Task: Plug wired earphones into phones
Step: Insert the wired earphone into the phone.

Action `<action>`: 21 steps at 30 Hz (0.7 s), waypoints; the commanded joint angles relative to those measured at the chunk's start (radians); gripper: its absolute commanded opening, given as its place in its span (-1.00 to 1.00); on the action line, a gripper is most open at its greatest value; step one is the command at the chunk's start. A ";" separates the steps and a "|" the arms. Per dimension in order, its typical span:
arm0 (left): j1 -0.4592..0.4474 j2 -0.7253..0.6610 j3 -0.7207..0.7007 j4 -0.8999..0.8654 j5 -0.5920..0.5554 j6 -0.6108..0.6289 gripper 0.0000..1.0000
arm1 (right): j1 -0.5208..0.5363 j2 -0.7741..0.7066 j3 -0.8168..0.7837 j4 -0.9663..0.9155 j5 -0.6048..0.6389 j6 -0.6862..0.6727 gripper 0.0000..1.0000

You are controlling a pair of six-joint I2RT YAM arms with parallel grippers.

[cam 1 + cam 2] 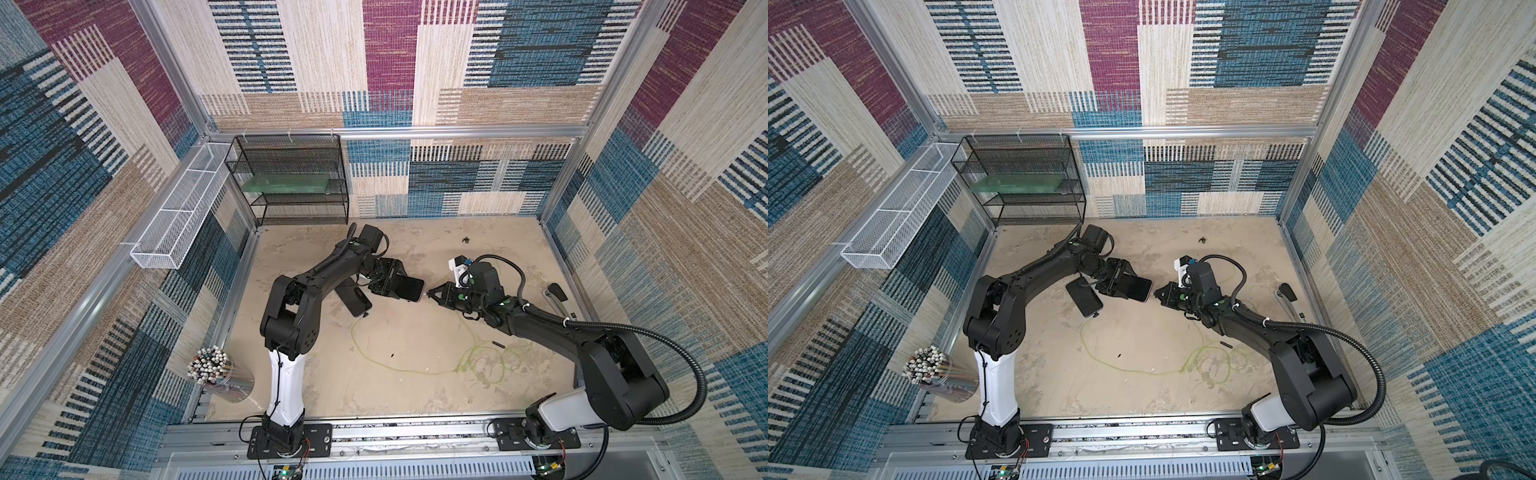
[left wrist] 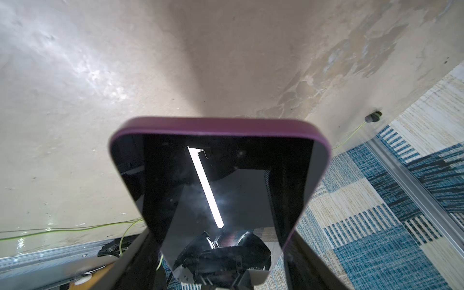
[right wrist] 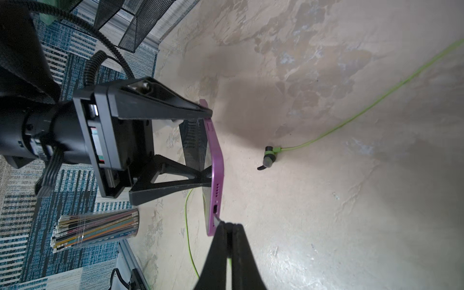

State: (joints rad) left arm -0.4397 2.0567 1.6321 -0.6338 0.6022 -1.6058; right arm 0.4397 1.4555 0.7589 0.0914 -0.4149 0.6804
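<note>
A phone (image 1: 411,289) (image 1: 1139,289) in a purple case hangs above the table, my left gripper (image 1: 395,286) (image 2: 218,251) shut on its two long sides. Its glossy screen (image 2: 218,175) fills the lower middle of the left wrist view. My right gripper (image 1: 432,292) (image 3: 227,226) is shut on an earphone plug (image 3: 218,220). The plug's metal tip touches the phone's bottom edge (image 3: 217,175) just beside the port. A second phone (image 1: 355,300) (image 1: 1084,297) lies flat on the table under the left arm. Pale green earphone cables (image 1: 374,358) (image 1: 1208,361) loop over the table. An earbud (image 3: 269,157) lies loose.
A black mesh shelf (image 1: 291,183) stands at the back left, with a white mesh basket (image 1: 178,216) on the left wall. A cup of pencils (image 1: 216,370) sits front left. A black-handled tool (image 1: 557,295) lies by the right wall. Another earbud (image 2: 373,117) lies by the wall.
</note>
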 commanded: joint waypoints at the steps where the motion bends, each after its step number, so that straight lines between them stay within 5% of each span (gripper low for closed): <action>1: 0.000 -0.012 -0.002 0.029 0.030 -0.024 -1.00 | 0.002 0.004 0.012 0.035 0.019 0.004 -1.00; 21: 0.001 -0.009 -0.020 0.045 0.024 -0.030 -1.00 | 0.010 -0.012 0.015 0.009 0.047 -0.010 -1.00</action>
State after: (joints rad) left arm -0.4397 2.0533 1.6161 -0.6170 0.6075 -1.6199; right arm 0.4469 1.4525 0.7750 0.1001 -0.3824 0.6815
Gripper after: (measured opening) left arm 0.712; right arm 0.089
